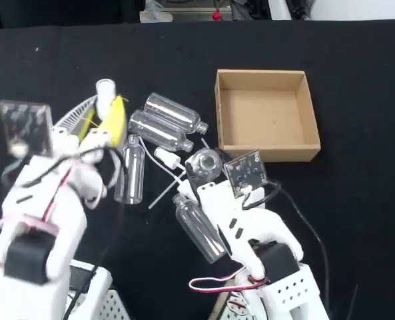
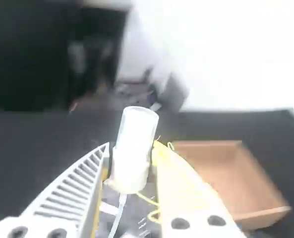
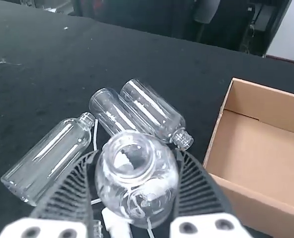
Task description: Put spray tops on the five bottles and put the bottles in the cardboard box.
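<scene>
My left gripper (image 2: 131, 166) is shut on a white spray top (image 2: 133, 148) and holds it upright above the table; in the high view that spray top (image 1: 105, 93) sits at the left between the white and yellow fingers. My right gripper (image 3: 137, 173) is shut on a clear bottle (image 3: 132, 171), held upright with its open neck facing up; the high view shows this bottle (image 1: 205, 162) near the box's front left corner. Three clear bottles (image 1: 162, 130) lie on the black table between the arms, and another bottle (image 1: 198, 229) lies beside the right arm. The cardboard box (image 1: 310, 113) is open.
A loose spray top with its dip tube (image 1: 167, 160) lies on the black cloth among the lying bottles. The arm bases stand at the table's front edge. Cables and equipment run along the far edge.
</scene>
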Robot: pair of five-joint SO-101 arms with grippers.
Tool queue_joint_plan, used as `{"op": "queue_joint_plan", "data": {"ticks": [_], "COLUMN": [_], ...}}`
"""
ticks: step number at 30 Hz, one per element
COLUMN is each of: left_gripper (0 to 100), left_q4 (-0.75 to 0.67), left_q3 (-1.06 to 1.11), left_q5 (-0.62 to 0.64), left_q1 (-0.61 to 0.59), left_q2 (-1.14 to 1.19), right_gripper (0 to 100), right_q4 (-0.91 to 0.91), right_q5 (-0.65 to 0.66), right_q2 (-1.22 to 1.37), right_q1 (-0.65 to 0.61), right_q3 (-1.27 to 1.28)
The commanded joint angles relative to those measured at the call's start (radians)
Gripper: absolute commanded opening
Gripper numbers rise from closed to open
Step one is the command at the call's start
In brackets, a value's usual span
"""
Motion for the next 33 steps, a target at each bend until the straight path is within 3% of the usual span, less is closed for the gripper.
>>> {"op": "queue_joint_plan", "data": {"ticks": [1, 9, 16, 21, 24, 33], "left_gripper": [5, 5, 5, 5, 5, 5], "left_q4": [-0.058, -0.216, -0.470, -0.390, -0.341, -0.341], "left_q3": [-0.058, 0.041, 0.137, 0.096, 0.059, 0.047], "left_q5": [0.048, 0.043, 0.043, 0.041, -0.023, -0.069], "left_q1": [0.111, 0.348, 0.412, 0.444, 0.489, 0.561], "left_q2": [-0.115, -0.170, -0.170, -0.166, -0.140, -0.018], "right_gripper": [2.8, 2.8, 2.8, 2.8, 2.8, 2.8], "right_q4": [-0.037, -0.005, -0.006, -0.009, -0.009, -0.003], "right_q5": [-0.002, -0.002, 0.000, 0.000, 0.002, 0.002], "right_q2": [-0.012, -0.010, -0.010, -0.010, -0.013, -0.018], "right_q1": [-0.015, -0.025, -0.074, -0.074, -0.074, -0.074], "right_q3": [-0.004, -0.013, -0.012, -0.012, -0.012, -0.012]}}
